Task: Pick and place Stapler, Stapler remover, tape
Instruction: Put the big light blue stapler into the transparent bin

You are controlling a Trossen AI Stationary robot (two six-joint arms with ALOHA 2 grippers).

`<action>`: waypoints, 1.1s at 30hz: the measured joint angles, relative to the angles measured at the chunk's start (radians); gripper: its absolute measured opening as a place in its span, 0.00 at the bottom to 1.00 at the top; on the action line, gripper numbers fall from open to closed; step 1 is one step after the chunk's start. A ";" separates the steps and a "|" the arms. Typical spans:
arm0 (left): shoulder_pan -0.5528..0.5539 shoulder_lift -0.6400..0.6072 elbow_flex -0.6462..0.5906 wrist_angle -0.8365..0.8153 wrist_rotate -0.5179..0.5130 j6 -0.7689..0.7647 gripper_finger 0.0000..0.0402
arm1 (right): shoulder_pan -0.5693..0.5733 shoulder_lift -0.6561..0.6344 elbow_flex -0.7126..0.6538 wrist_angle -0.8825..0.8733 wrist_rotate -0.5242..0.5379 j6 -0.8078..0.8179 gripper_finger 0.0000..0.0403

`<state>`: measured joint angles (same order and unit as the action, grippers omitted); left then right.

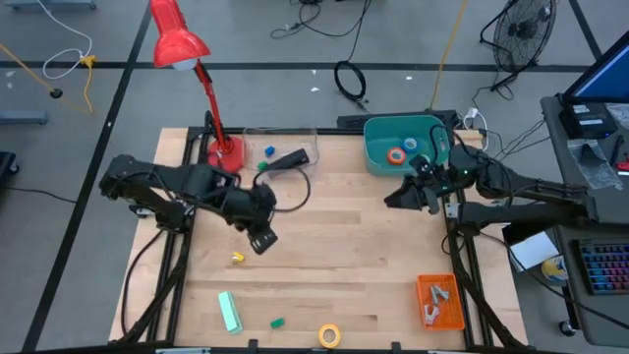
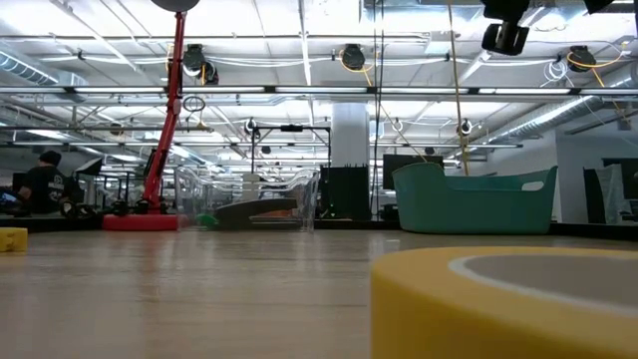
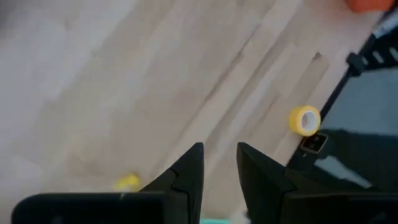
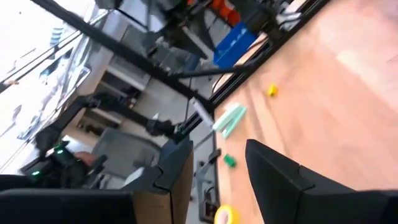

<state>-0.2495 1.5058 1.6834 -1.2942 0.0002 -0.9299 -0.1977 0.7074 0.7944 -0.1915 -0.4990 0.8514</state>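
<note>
Overhead, we see the left gripper (image 1: 263, 241) hovering over the table (image 1: 344, 246) with its fingers slightly apart and nothing between them. Nearer the front edge lies the yellow tape roll (image 1: 329, 335). Farther right, an orange tape roll (image 1: 396, 154) sits inside the teal bin (image 1: 378, 152), beside which the right gripper (image 1: 401, 195) hangs, parted and empty.

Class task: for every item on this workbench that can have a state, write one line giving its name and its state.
Teal plastic bin: upright, holding an orange tape roll.
Yellow tape roll: lying flat, table's front edge.
Clear plastic box: upright, holding a small blue piece.
Orange tray: flat, holding metal parts.
Left gripper: open, empty.
Right gripper: open, empty.
</note>
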 joint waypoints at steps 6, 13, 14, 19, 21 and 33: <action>-0.125 0.001 -0.171 0.165 0.030 -0.453 0.24 | 0.087 0.000 0.000 0.000 -0.004 -0.002 0.35; -0.303 0.035 -0.346 0.509 0.036 -0.968 0.24 | 0.177 0.000 0.000 0.000 -0.029 -0.038 0.35; -0.330 0.048 -0.352 0.515 0.057 -1.019 0.24 | 0.188 0.000 0.000 0.000 -0.028 -0.049 0.35; -0.447 0.129 -0.336 0.497 0.256 -1.186 0.24 | 0.228 0.000 0.000 0.000 -0.026 -0.085 0.35; -0.483 0.160 -0.315 0.473 0.293 -1.192 0.24 | 0.236 0.000 0.000 0.000 -0.026 -0.086 0.35; -0.614 0.203 -0.286 0.307 0.403 -1.437 0.24 | 0.255 0.000 0.000 0.000 -0.026 -0.105 0.35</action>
<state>-0.8634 1.7088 1.3979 -0.9867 0.4034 -2.3665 0.0570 0.7074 0.7944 -0.1917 -0.5247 0.7467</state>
